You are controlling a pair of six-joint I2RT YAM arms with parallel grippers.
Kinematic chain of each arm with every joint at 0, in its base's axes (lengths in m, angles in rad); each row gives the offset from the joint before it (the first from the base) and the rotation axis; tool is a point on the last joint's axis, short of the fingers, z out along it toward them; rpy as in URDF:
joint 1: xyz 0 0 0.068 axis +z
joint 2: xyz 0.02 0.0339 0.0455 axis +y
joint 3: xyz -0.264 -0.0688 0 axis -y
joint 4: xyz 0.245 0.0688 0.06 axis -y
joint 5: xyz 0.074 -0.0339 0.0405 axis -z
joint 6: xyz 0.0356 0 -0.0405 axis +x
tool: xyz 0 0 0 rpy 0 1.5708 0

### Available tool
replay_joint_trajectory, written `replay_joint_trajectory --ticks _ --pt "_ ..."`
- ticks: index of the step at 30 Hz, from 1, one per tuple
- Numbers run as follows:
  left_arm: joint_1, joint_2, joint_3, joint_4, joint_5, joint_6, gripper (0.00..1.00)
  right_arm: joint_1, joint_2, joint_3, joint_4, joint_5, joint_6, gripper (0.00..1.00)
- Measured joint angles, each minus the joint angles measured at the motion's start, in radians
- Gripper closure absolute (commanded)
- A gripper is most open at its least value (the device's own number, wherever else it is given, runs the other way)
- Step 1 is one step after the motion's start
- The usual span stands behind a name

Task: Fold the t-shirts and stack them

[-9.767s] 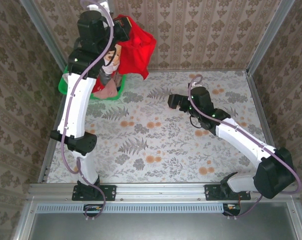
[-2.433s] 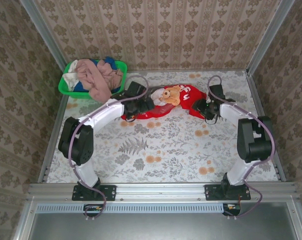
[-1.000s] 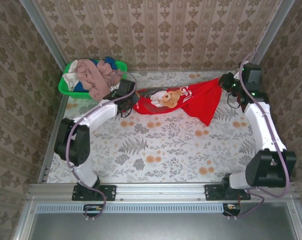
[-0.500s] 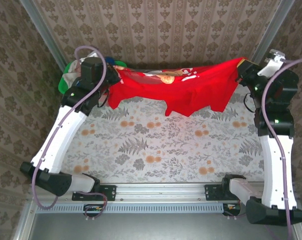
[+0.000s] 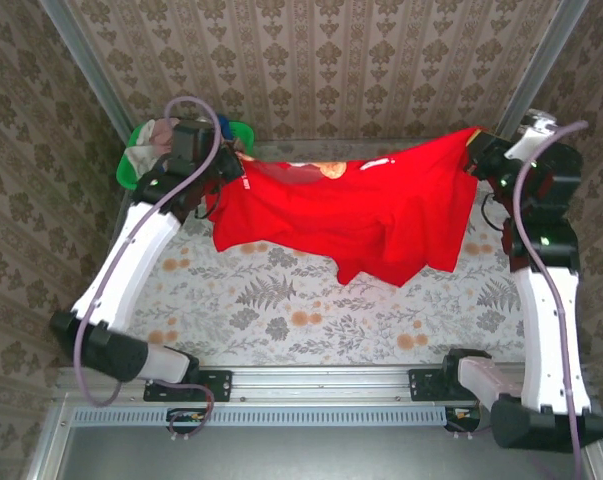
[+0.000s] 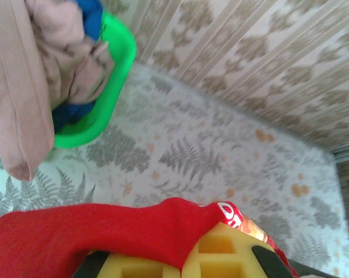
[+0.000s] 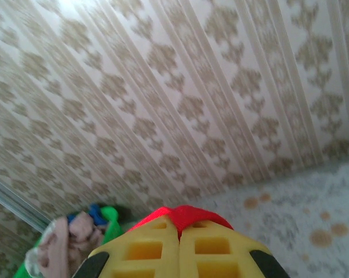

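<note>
The bright red t-shirt [image 5: 351, 210] hangs stretched in the air between both arms, its bear print and white lettering near the top edge. My left gripper [image 5: 231, 168] is shut on its left end, where red cloth [image 6: 105, 231] drapes over the yellow fingers [image 6: 220, 255]. My right gripper [image 5: 473, 152] is shut on the right end; a red fold [image 7: 183, 215] pokes out between its closed yellow fingers [image 7: 145, 249]. The lower hem sags toward the table. Dusty pink [image 6: 24, 87] and blue [image 6: 90, 11] shirts lie heaped in the basket.
The green plastic basket [image 5: 131, 160] stands at the back left corner, also seen as a green rim [image 6: 113, 87] in the left wrist view. The fern-print table [image 5: 301, 310] spreads below the shirt. Patterned walls close in on three sides.
Since half a second ago the red shirt has come lower and toward the front, hanging wider and deeper. Before that both grippers lifted it off the table and pulled it apart.
</note>
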State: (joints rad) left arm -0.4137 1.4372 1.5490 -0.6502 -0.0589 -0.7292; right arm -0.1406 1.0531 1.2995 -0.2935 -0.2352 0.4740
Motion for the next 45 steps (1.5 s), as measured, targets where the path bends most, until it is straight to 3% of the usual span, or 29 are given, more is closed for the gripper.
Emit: replay_joint_trajectory --ticks 1,2,4,5,7,10,14,20,23,26,40,45 --pt "0.009 0.043 -0.014 0.011 0.016 -0.003 0.87 0.0 0.039 -0.023 0.005 0.0 0.0 0.98" --pt "0.016 0.092 -0.023 0.019 0.032 -0.004 0.53 0.0 0.092 -0.049 0.011 0.0 0.002 0.76" --pt "0.025 0.189 -0.025 0.038 0.06 -0.006 0.09 0.0 0.189 -0.084 0.016 0.004 0.007 0.38" --pt "0.029 0.241 -0.02 0.05 0.072 -0.006 0.0 0.0 0.25 -0.091 0.017 0.006 0.006 0.28" --pt "0.032 0.34 0.004 0.058 0.086 -0.007 0.0 -0.001 0.359 -0.085 0.017 0.014 0.0 0.19" --pt "0.034 0.423 0.023 0.06 0.081 -0.016 0.0 -0.001 0.472 -0.064 -0.01 0.028 -0.016 0.17" --pt "0.029 0.357 -0.045 0.087 0.013 -0.07 0.03 -0.001 0.449 -0.078 -0.036 0.04 -0.031 0.17" --pt "0.026 0.057 -0.385 0.116 -0.089 -0.276 0.29 -0.001 0.239 -0.255 -0.035 0.016 -0.014 0.17" --pt "0.021 0.013 -0.498 0.121 -0.107 -0.378 0.52 -0.001 0.174 -0.331 -0.048 -0.011 0.008 0.17" --pt "0.02 0.032 -0.572 0.138 -0.106 -0.458 0.64 0.002 0.154 -0.388 -0.057 -0.035 0.026 0.17" --pt "0.035 0.232 -0.592 0.243 -0.076 -0.623 0.57 0.022 0.15 -0.422 -0.081 -0.06 0.054 0.16" --pt "0.043 0.264 -0.592 0.274 -0.076 -0.649 0.59 0.022 0.15 -0.422 -0.082 -0.06 0.056 0.16"
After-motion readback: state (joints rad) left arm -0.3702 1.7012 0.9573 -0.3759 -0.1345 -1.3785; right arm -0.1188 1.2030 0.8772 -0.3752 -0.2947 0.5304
